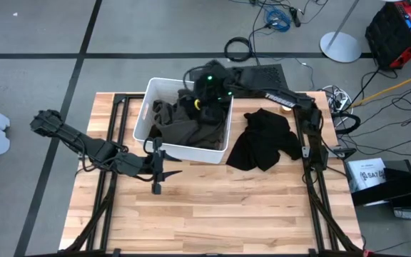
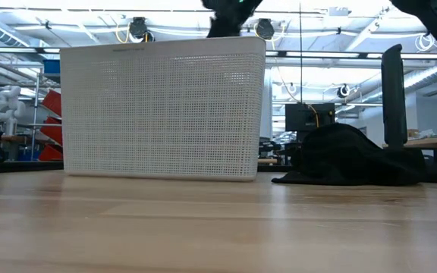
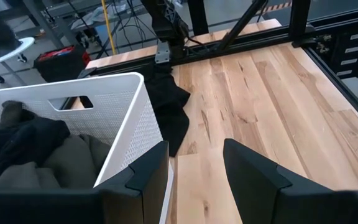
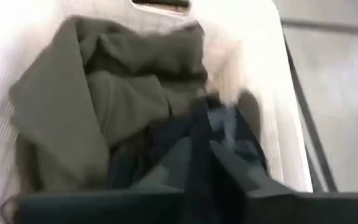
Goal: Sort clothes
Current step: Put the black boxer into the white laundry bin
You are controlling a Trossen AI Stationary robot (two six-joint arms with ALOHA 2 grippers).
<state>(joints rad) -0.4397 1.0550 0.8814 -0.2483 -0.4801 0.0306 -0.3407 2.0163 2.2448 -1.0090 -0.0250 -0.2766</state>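
right gripper (image 1: 204,96): held over the white bin (image 1: 150,100); in the right wrist view the fingers are seen drawn narrow around a fold of navy blue garment (image 4: 219,134).
navy blue garment: pinched between the fingers, the rest lying directly beneath them in the bin.
dark olive green garment (image 4: 98,93): heaped just beside the grip, touching the navy cloth.
black garment (image 1: 265,139): laid on the wooden table (image 1: 227,207), outside the bin, well apart from the right gripper.
left gripper (image 1: 157,171): parked beside the bin's near wall, fingers held partly apart, nothing between them.
risk 1: the olive cloth may be dragged up with the navy one, since the two are tangled.
risk 2: a shallow pinch may be lost under the garment's weight.
risk 3: the light bin may be tipped if cloth is caught on its rim.
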